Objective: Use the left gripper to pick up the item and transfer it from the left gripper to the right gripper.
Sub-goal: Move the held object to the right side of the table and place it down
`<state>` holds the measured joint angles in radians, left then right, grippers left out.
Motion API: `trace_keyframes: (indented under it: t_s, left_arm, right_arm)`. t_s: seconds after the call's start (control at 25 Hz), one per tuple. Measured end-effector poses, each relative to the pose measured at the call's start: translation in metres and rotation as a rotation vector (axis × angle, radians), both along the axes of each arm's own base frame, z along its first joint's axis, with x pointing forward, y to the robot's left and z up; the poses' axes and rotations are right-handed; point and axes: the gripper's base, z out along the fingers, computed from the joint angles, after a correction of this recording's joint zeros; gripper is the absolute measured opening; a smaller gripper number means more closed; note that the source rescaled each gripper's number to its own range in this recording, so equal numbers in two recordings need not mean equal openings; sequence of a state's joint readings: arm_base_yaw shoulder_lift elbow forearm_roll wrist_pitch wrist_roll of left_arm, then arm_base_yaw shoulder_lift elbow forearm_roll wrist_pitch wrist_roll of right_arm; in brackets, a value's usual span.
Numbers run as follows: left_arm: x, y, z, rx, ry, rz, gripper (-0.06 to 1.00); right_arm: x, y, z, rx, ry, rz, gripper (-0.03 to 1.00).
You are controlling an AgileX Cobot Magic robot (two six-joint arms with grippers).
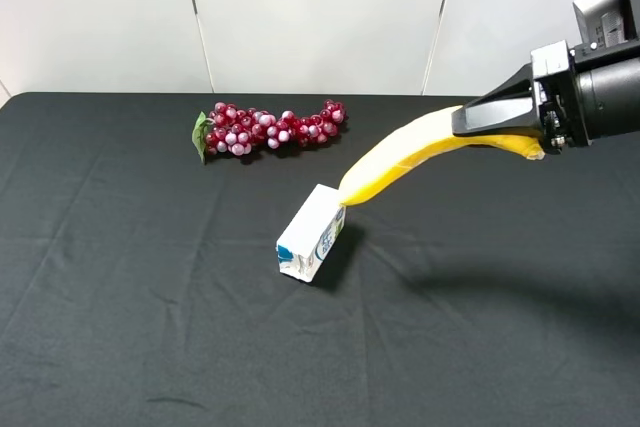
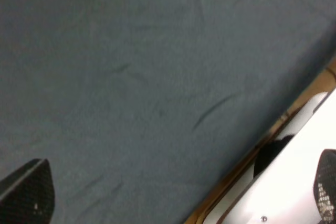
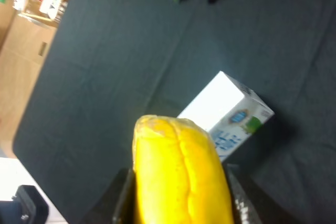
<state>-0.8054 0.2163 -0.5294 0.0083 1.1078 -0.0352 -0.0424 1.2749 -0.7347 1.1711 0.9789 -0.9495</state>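
Black-clothed desk (image 1: pixel 120 297), and the handover looks done.
Right pincer (image 1: pixel 480 125) clamps the banana (image 1: pixel 400 157) aloft; left pincer (image 2: pixel 176 195) gapes wide, holding nothing.

The high camera looks down over the whole worktop (image 1: pixel 120 327) toward the wall (image 1: pixel 320 17). The left wrist camera faces the worktop's edge, close. The right wrist camera, behind the banana (image 3: pixel 181 174), shares the carton (image 1: pixel 312 234) and grapes (image 1: pixel 270 129) with the high view.
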Motion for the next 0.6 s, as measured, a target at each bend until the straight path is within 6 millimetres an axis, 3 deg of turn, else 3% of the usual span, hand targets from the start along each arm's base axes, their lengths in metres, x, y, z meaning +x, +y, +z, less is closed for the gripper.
trace_keyframes:
  t_s: [0.6]
  left_arm:
    - [0.0035, -0.0033, -0.0051, -0.018, -0.016, 0.009, 1.00]
  right_arm:
    - [-0.0007, -0.0012, -0.0022, -0.009, 0.044, -0.022, 0.00]
